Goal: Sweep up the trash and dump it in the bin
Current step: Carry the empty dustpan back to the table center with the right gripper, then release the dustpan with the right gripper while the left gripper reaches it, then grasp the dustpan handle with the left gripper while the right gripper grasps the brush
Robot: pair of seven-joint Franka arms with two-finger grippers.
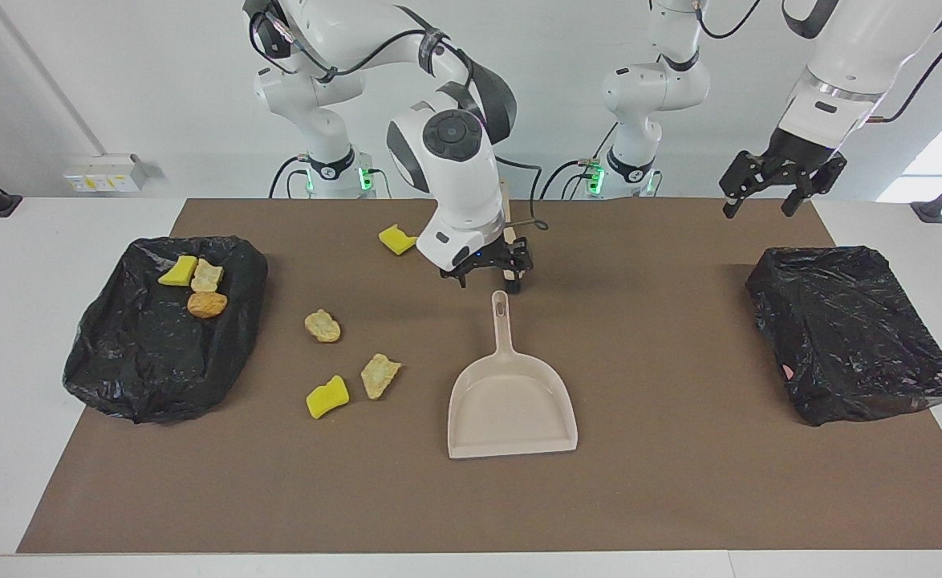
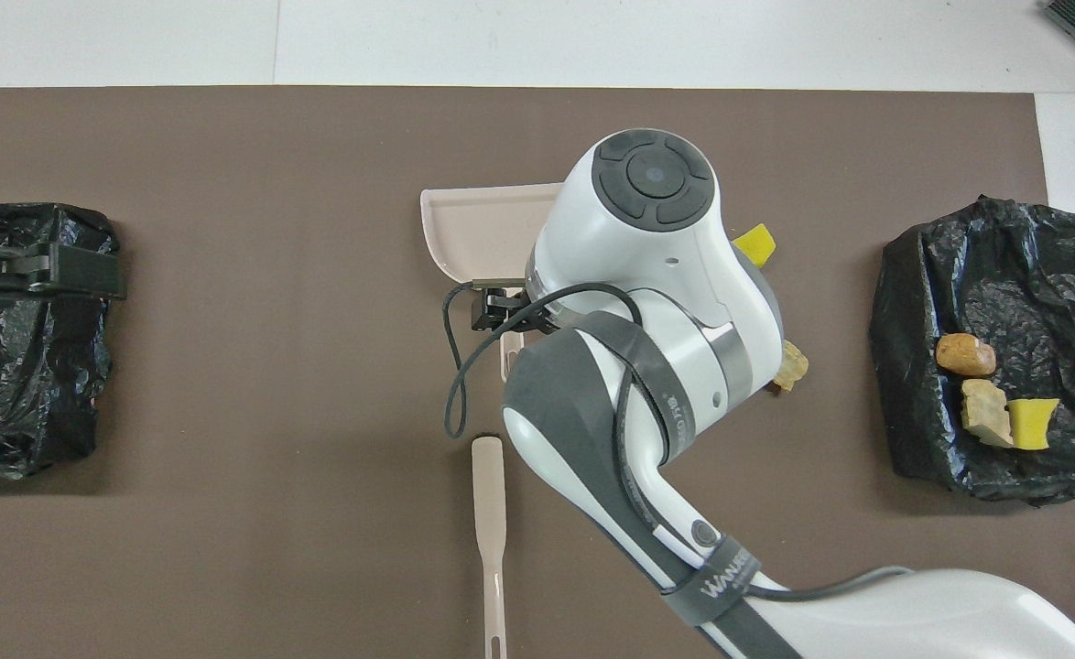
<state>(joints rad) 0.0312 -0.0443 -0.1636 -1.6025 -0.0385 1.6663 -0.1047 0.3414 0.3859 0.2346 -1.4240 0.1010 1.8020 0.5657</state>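
Trash (image 1: 322,325) visible facing, arm-covered overhead.

Both arms are glossy white shells with dark grey joint bands; the right arm (image 1: 439,152) at upper centre of the facing view ends in a round dark grey cap with button-like segments; a black cable loops along it, cinched by a grey strap printed with white lettering; small black claws on each; the left arm (image 1: 832,72) at upper right carries black cable too; green lights glow at both bases.
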